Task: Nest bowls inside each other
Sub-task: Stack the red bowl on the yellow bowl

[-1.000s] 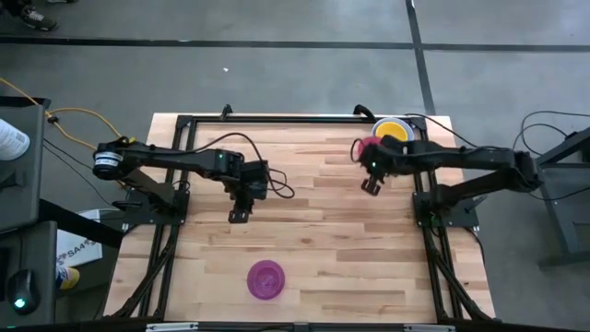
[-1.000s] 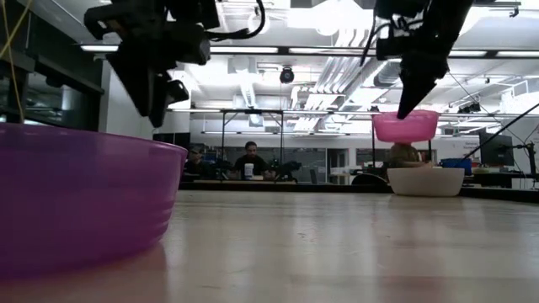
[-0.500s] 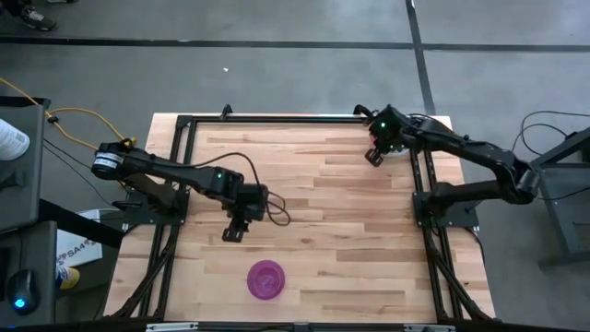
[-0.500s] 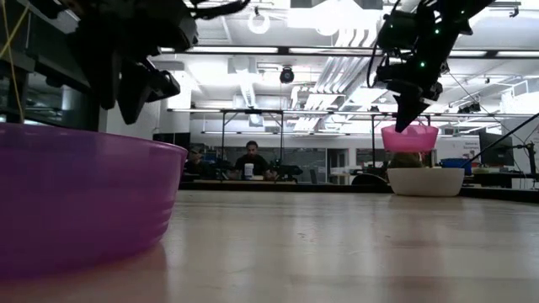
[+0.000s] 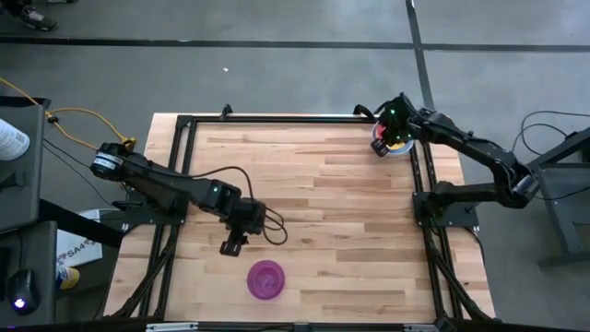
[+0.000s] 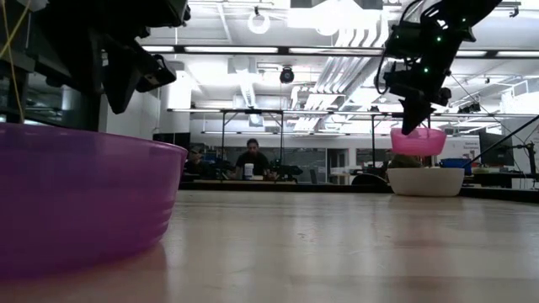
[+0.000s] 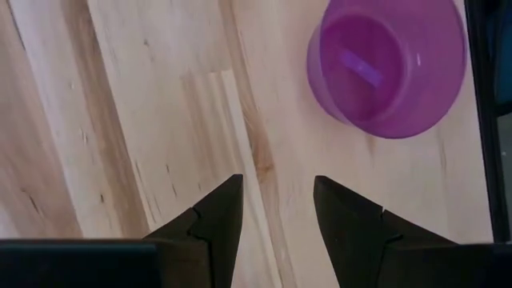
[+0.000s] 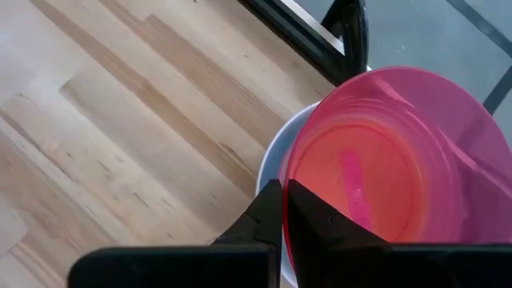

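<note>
Red bowl [image 8: 384, 168] in right pincer [image 8: 284, 210].

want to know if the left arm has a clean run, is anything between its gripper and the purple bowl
Nothing visible does. The open left gripper hangs over bare wooden table, and only plain boards lie between its fingertips and the round purple plastic bowl. The right gripper, shut on the red plastic bowl, works at the far corner.

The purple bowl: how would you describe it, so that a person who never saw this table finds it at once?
Start at the light wooden table and go to its near edge, left of the middle. There the small round purple plastic bowl stands alone and upright on bare wood, just beyond the open left gripper. The other bowls are far away at the back right corner, where the right gripper holds a pink bowl.
</note>
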Robot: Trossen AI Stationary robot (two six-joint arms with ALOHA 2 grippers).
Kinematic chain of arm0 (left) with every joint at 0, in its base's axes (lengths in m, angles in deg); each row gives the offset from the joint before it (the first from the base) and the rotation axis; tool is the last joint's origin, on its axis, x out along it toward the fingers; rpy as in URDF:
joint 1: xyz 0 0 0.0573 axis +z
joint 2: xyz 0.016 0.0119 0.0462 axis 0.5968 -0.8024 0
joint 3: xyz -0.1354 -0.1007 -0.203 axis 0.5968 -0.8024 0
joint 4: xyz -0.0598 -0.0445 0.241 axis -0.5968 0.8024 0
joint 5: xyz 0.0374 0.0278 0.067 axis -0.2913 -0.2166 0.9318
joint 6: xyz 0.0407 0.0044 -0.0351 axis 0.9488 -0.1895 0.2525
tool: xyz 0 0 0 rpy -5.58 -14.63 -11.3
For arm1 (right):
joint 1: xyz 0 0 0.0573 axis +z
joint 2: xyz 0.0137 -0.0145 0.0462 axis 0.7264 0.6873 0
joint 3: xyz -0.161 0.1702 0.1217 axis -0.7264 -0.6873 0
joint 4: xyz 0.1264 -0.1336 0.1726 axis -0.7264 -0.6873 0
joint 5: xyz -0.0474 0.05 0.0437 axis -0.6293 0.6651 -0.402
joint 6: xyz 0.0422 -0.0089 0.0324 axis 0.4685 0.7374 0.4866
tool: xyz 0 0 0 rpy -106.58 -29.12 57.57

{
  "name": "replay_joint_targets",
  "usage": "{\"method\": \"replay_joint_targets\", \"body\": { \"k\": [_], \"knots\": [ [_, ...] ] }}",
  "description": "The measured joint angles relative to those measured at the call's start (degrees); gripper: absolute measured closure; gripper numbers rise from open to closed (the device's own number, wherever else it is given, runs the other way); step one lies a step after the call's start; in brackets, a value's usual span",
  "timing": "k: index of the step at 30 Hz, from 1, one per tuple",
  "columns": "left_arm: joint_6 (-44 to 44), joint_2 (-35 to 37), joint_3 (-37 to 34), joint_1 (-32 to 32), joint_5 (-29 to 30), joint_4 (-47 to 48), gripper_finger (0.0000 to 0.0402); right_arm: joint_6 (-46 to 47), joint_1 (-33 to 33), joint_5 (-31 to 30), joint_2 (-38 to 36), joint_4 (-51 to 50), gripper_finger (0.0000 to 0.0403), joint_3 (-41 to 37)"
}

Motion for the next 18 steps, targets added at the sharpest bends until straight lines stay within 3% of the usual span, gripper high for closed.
{"method": "replay_joint_targets", "body": {
  "k": [6,18],
  "knots": [
    [-2.0,0.0,0.0,-2.2,0.2,-0.7,0.0247,0.0,-1.4,1.2,1.4,0.6,0.04,-0.3],
    [-4.2,0.0,0.0,-3.8,1.7,-1.2,0.0247,-1.6,-5.3,1.4,3.0,9.9,0.04,-8.5]
  ]
}}
